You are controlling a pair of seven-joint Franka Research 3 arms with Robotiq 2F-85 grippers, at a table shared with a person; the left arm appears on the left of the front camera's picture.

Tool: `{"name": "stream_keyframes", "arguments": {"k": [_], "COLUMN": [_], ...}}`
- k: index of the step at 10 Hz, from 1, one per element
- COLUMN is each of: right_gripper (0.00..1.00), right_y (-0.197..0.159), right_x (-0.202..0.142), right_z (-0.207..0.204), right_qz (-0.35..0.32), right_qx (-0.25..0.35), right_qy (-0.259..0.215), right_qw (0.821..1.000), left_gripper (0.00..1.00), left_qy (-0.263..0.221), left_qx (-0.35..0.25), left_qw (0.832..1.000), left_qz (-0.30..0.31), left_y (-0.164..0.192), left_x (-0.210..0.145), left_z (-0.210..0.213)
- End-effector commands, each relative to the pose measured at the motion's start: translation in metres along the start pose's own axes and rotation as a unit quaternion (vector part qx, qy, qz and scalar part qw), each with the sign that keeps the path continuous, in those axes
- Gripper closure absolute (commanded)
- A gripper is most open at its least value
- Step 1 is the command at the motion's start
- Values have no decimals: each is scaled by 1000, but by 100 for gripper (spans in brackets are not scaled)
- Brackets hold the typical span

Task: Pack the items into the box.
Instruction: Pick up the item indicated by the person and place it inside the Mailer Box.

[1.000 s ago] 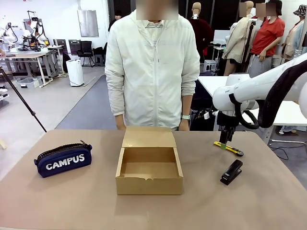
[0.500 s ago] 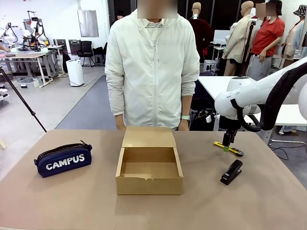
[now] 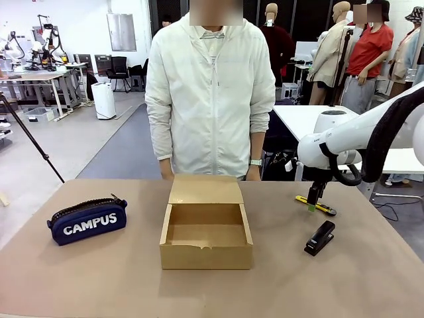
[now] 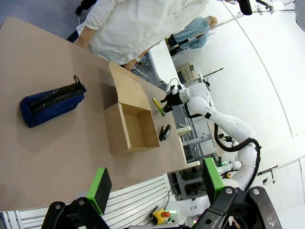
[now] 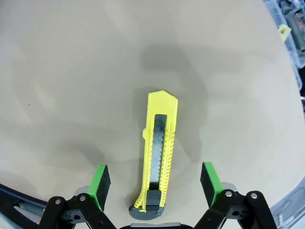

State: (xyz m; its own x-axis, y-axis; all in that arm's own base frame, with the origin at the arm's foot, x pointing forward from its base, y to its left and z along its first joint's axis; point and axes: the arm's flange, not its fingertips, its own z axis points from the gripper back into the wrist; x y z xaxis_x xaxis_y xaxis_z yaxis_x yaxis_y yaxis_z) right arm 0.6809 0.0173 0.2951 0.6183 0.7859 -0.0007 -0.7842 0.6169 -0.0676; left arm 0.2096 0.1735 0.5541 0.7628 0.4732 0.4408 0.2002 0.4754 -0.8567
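Observation:
The open brown box (image 3: 206, 255) stands at the table's middle, its flap lid laid back toward the person. The navy "CAMPUS" pouch (image 3: 87, 220) lies to its left. At the right lie the yellow-and-black utility knife (image 3: 317, 205) and, nearer, the black stapler (image 3: 319, 238). My right gripper (image 3: 312, 203) hangs open just over the knife's middle. In the right wrist view the knife (image 5: 157, 152) lies lengthwise between the green pads (image 5: 101, 180), untouched. High above the table, my left gripper (image 4: 156, 185) is open and holds nothing. Ahead of it are the pouch (image 4: 51, 102) and the box (image 4: 114, 131).
A person in a white jacket (image 3: 211, 93) stands at the far edge behind the box, hands down behind the table. Bare tabletop (image 3: 99, 278) stretches in front of the pouch and the box. The table's right edge runs close to the stapler.
My right gripper has come down and slightly to the right, closer over the knife. The pouch, box and stapler have not moved.

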Motion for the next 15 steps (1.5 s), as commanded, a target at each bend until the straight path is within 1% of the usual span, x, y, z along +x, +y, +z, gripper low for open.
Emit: {"name": "stream_keyframes", "arguments": {"k": [1, 3, 4, 5, 6, 11, 15], "right_gripper": [0, 0, 20, 78, 100, 100, 100], "right_y": [3, 3, 3, 3, 3, 4, 4], "right_x": [-6, -5, -5, -5, -6, -7, -6], "right_z": [0, -3, -5, -4, -4, -4, -6], "right_qz": [-2, 1, 1, -1, -1, 1, 2], "right_qx": [-21, -22, -11, -6, -1, -2, 4], "right_qy": [2, 2, 12, 16, 20, 11, 13], "right_qw": [1000, 1000, 1000, 1000, 1000, 1000, 1000], "left_gripper": [0, 0, 0, 0, 0, 0, 0], "left_qy": [-4, -4, -4, -4, -4, -4, -4], "left_qx": [-9, -9, -9, -9, -9, -9, -9], "left_qw": [1000, 1000, 1000, 1000, 1000, 1000, 1000], "left_qz": [-9, -9, -9, -9, -9, -9, -9], "left_y": [0, 0, 0, 0, 0, 0, 0], "left_x": [1, 1, 1, 1, 1, 1, 1], "left_z": [1, 1, 1, 1, 1, 1, 1]}}
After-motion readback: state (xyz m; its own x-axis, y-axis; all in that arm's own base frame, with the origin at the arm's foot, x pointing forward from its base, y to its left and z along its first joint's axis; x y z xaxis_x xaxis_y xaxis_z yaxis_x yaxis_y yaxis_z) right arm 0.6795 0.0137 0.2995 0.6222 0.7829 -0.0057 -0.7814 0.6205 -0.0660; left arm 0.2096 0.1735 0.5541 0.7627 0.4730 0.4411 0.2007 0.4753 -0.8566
